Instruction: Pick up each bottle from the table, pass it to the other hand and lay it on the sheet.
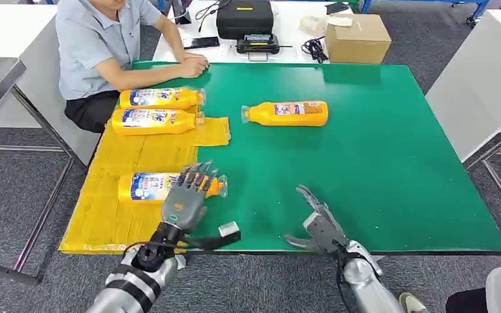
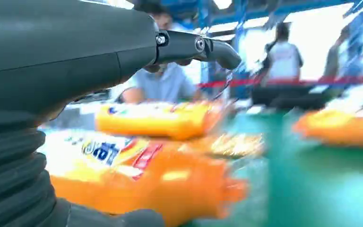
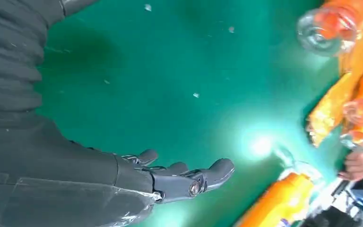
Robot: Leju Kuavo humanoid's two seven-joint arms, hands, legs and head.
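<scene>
We're looking down at a green table (image 1: 378,169) with a yellow sheet (image 1: 124,153) lying along its left side. Three orange bottles are lying on that sheet: two side by side at the far end (image 1: 161,98) (image 1: 153,121), and a near bottle (image 1: 145,187) with its cap pointing right, just at the sheet's edge. Our left hand (image 1: 188,195) is hovering over the neck end of that near bottle, fingers spread apart; we can't tell if it's actually touching it. A fourth bottle (image 1: 286,113) is lying on the bare green, well apart from the sheet, cap pointing left.

Our right hand (image 1: 318,225) is sitting near the table's front edge, fingers apart and holding nothing.

A person (image 1: 107,49) is sitting at the far left corner, with one hand (image 1: 193,65) resting on the table just beyond the two far bottles. Behind the table there's a cardboard box (image 1: 357,38) and a black case (image 1: 244,17) on a white surface. The right half of the green is giving us plenty of room.
</scene>
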